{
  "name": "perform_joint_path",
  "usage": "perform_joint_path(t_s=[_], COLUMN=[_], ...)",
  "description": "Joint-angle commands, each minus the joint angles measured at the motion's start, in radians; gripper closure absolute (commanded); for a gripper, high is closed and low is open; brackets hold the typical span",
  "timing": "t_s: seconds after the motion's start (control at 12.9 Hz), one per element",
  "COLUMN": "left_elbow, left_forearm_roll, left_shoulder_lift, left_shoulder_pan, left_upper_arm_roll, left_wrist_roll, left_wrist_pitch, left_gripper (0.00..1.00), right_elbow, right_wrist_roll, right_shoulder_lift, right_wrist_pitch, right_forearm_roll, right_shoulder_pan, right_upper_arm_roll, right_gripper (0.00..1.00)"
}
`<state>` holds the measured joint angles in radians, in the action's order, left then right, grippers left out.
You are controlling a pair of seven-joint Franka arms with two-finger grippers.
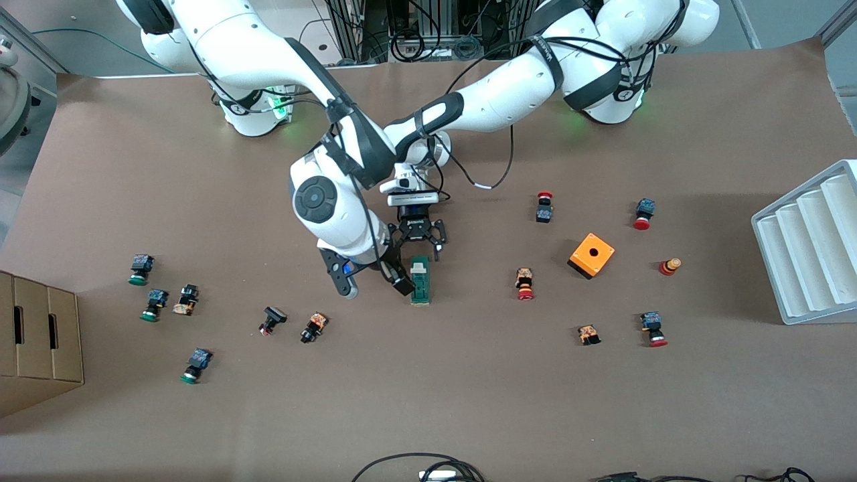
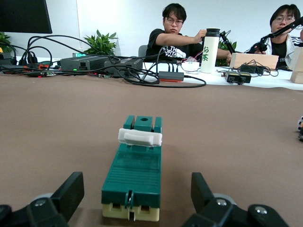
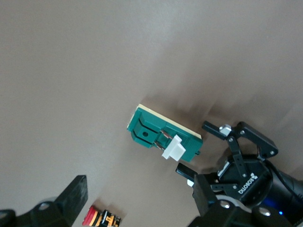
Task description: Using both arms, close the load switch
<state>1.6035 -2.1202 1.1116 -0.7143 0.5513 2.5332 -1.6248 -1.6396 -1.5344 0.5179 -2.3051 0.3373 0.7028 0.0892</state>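
The load switch (image 1: 420, 284) is a narrow dark-green block with a white tab, lying on the brown table near its middle. It also shows in the left wrist view (image 2: 135, 172) and the right wrist view (image 3: 158, 135). My left gripper (image 1: 419, 249) is open and low at the end of the switch farther from the front camera; its fingers (image 2: 71, 193) stand apart on either side of that end without touching it. My right gripper (image 1: 375, 284) is open and empty, over the table beside the switch toward the right arm's end. The two arms cross above the switch.
An orange square box (image 1: 591, 255) with a hole and several red-capped push buttons (image 1: 525, 284) lie toward the left arm's end. More buttons (image 1: 313, 327) lie toward the right arm's end. A white rack (image 1: 810, 248) and a cardboard box (image 1: 37, 341) stand at the table's ends.
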Motion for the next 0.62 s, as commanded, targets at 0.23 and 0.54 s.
perform_joint_path(t_s=[0.23, 0.54], left_elbow=[-0.025, -0.024], left_forearm_roll=[-0.015, -0.015], left_shoulder_lift=[0.022, 0.025], left_shoulder_pan=[0.004, 0.004], left_upper_arm_roll=[0.004, 0.004], left_wrist_roll=[-0.002, -0.001], left_wrist_pitch=[-0.009, -0.007], left_gripper=[0.05, 0.2], right_elbow=[-0.011, -0.019], right_wrist_roll=[-0.045, -0.078], right_shoulder_lift=[0.019, 0.045], right_wrist_pitch=[-0.037, -0.06], right_forearm_roll=[0.009, 0.008], right_shoulder_pan=[0.033, 0.052], right_upper_arm_roll=[0.017, 0.018], right_gripper=[0.0, 0.0])
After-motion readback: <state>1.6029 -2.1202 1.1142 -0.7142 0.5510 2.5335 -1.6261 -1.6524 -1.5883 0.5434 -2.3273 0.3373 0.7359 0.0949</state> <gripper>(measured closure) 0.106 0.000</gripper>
